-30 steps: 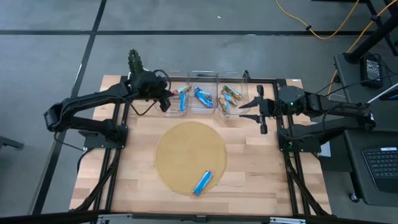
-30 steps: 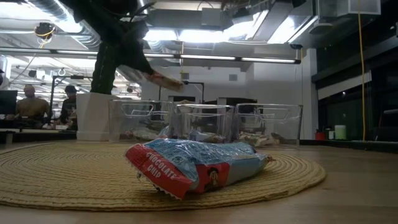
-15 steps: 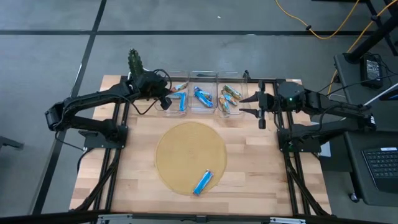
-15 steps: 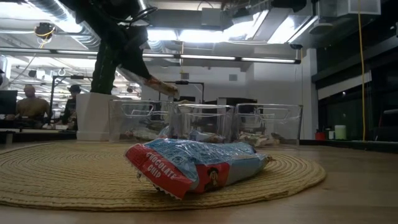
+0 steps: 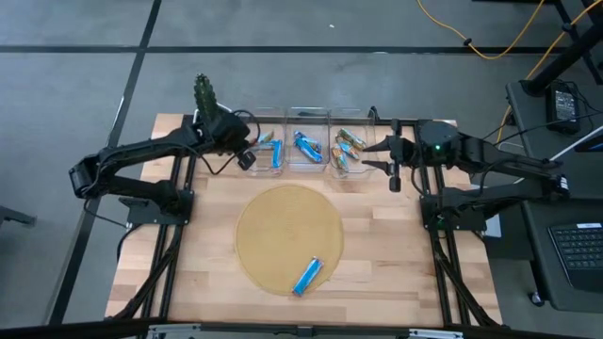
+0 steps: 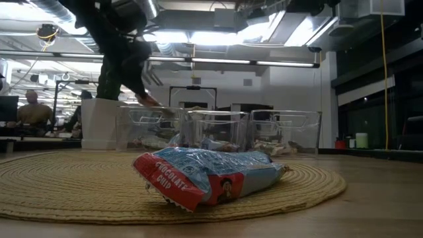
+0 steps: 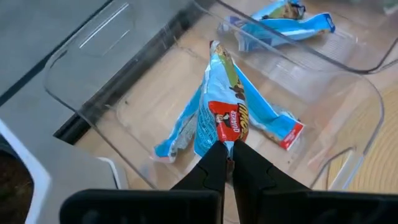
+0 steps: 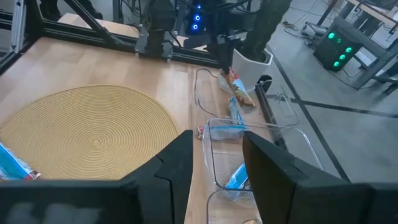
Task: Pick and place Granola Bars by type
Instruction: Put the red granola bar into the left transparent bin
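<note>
Pinching a blue bar [image 7: 225,118] over the leftmost bin [image 7: 81,93], the left gripper [image 7: 227,163] fingers risk releasing crookedly, while the right gripper [image 5: 384,158] waits half-spread.

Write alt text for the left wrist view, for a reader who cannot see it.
The left claw is shut on the end of a blue granola bar, holding it inside a clear plastic bin above two other blue bars that lie on the bin's floor. A neighbouring clear bin holds two more blue bars.
</note>
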### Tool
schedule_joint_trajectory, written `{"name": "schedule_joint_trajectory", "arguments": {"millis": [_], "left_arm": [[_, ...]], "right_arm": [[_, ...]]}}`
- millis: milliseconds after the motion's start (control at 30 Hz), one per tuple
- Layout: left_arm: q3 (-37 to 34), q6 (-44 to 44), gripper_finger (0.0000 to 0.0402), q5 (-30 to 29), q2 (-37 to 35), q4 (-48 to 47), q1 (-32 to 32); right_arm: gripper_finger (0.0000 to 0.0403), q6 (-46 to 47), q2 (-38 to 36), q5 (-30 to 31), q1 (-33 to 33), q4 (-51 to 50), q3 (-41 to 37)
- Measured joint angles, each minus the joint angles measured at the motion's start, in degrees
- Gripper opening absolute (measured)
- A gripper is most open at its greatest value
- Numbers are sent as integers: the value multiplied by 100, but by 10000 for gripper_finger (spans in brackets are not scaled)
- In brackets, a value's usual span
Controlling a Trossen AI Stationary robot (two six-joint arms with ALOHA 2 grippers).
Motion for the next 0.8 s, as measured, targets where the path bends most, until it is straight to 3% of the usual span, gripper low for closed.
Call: {"name": "schedule_joint_trajectory", "arguments": {"millis": [267,500,633,800], "left_arm": [[-247,151,35,122,-2,112,-4],[-132,295,113,156,-2,117,-2],[54,287,151,555,-2,155,-11],[369,340,159,1007,-7,157,-225]], "right_arm": [[142,28,279,-2,-14,1,0],[142,42,513,-24,-14,-7,0],[142,148,540,-162,-14,-9,0],[142,327,527,-199,-14,-130,0]]}}
